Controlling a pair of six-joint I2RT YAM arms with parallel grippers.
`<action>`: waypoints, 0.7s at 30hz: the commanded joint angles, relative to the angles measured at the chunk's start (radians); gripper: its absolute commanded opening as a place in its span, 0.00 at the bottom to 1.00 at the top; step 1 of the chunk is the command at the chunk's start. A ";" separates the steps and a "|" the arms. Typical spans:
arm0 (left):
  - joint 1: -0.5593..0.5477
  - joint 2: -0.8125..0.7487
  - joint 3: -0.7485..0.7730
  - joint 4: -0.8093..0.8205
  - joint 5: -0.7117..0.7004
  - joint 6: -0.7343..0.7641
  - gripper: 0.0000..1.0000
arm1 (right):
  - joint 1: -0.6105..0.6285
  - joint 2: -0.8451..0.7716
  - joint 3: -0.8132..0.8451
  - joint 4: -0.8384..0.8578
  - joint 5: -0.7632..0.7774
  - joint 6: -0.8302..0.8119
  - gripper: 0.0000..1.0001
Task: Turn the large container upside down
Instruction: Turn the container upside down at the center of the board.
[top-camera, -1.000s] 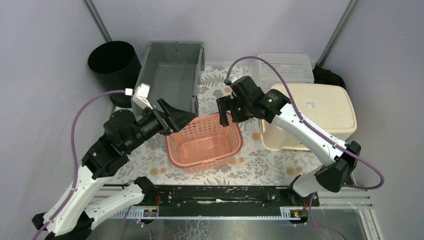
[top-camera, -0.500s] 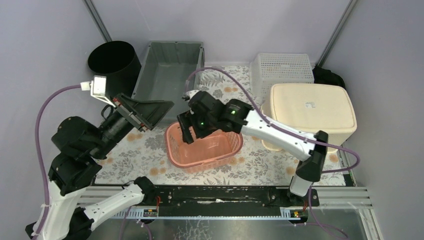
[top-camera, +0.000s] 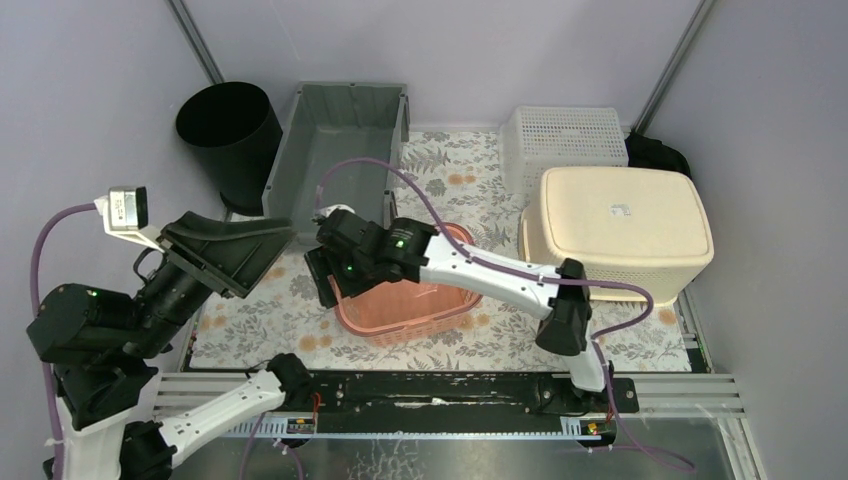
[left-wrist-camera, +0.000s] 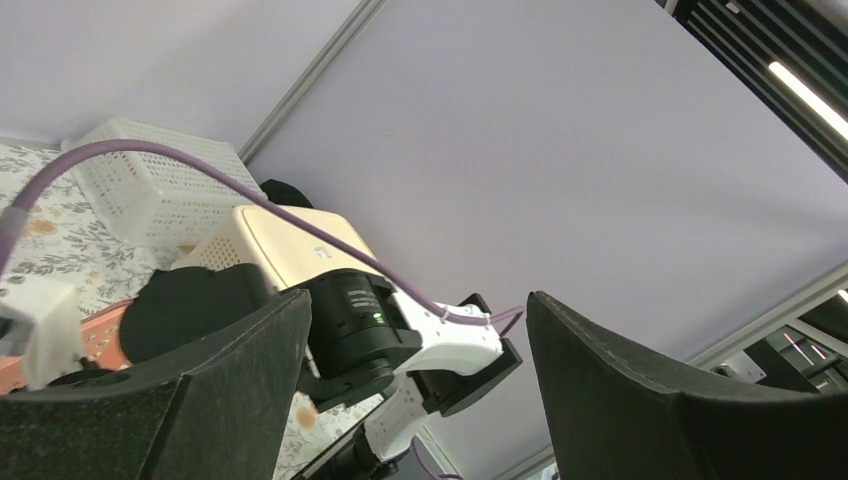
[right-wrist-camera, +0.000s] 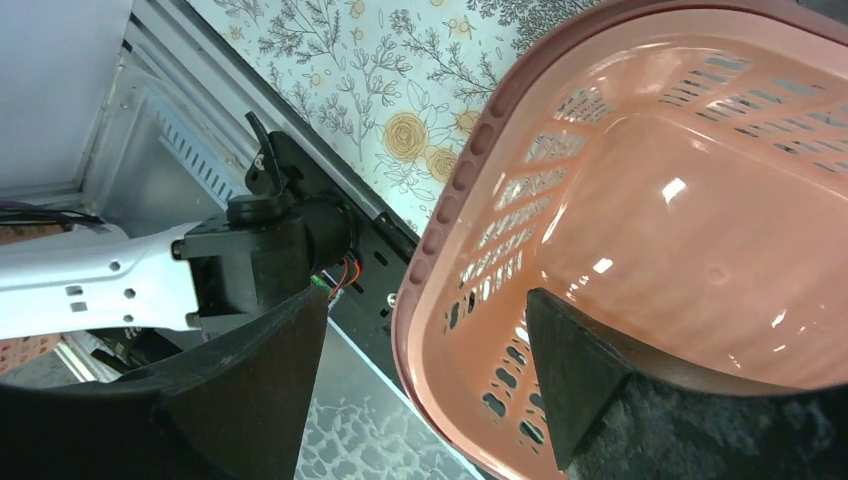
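**Pink basket** (top-camera: 415, 305): stands upright with its mouth up on the floral tabletop (top-camera: 500, 335). It sits near the front edge, in front of the grey tub and to the left of the cream container. Walls slotted. The right wrist view shows its glossy inner floor (right-wrist-camera: 700, 250).

**Right tool** (top-camera: 325, 272): at the basket's left near corner. Its fingers are spread apart across the rim (right-wrist-camera: 425, 295), one outside the wall and one inside the basket. Whether either finger touches the plastic cannot be told.

**Left tool** (top-camera: 262, 260): raised off the tabletop to the left of the basket, well apart from it. Its fingers are spread wide with only air between them (left-wrist-camera: 418, 300), and its camera looks up towards the wall.

**Grey tub** (top-camera: 345, 165): rectangular, mouth up, at the rear left. Its inner floor is visible.

**Black round bin** (top-camera: 240, 165): mouth up, just left of the grey tub. The interior is too dark to read.

**Cream container** (top-camera: 620, 215): large, lying bottom up at the right, with a small label on its upward face.

**White lattice basket** (top-camera: 565, 135): directly behind the cream container, with a lattice face upward. Its contents cannot be seen.
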 joint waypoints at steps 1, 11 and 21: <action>-0.046 -0.030 0.010 -0.011 -0.066 0.018 0.86 | 0.019 0.079 0.087 -0.048 0.059 0.028 0.79; -0.087 -0.057 -0.016 -0.019 -0.101 0.015 0.86 | 0.021 0.223 0.166 -0.099 0.102 0.024 0.77; -0.105 -0.040 -0.001 -0.033 -0.112 0.012 0.86 | 0.002 0.219 0.206 -0.014 -0.093 0.032 0.28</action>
